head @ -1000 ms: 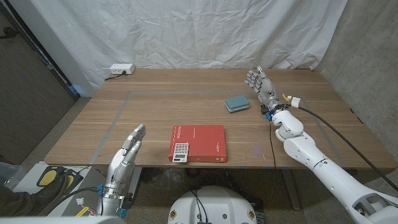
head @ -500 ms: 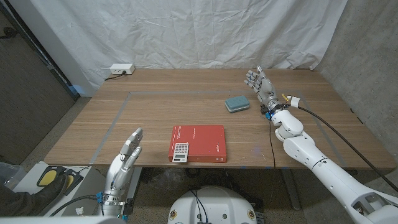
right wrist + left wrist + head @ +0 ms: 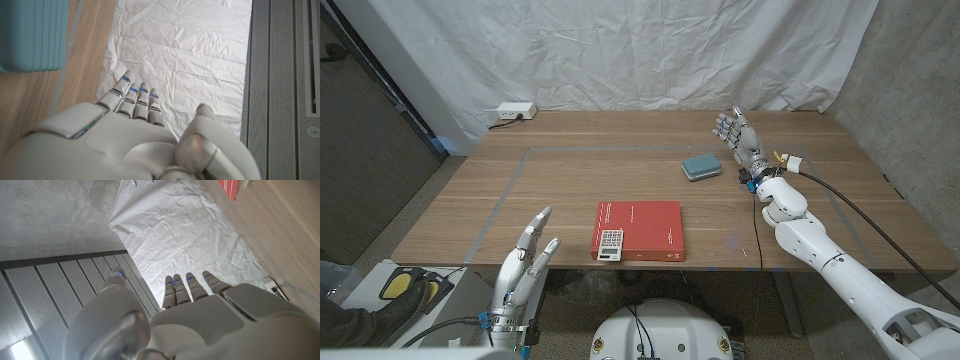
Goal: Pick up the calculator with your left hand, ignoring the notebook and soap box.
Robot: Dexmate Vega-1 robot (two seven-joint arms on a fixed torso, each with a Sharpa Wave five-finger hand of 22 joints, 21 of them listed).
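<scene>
The calculator (image 3: 610,243) lies on the near left corner of the red notebook (image 3: 638,230), close to the table (image 3: 470,200) edge. The left hand (image 3: 528,255) is at about 9 o'clock from it, a little way off, with its fingers wide and holding nothing. The right hand (image 3: 740,137) stands far away at 2 o'clock, fingers straight and empty, just past the blue soap box (image 3: 701,167). The calculator is thin and flat, so the fingers could slip over it. They could grab the notebook too, or push the calculator off the edge.
</scene>
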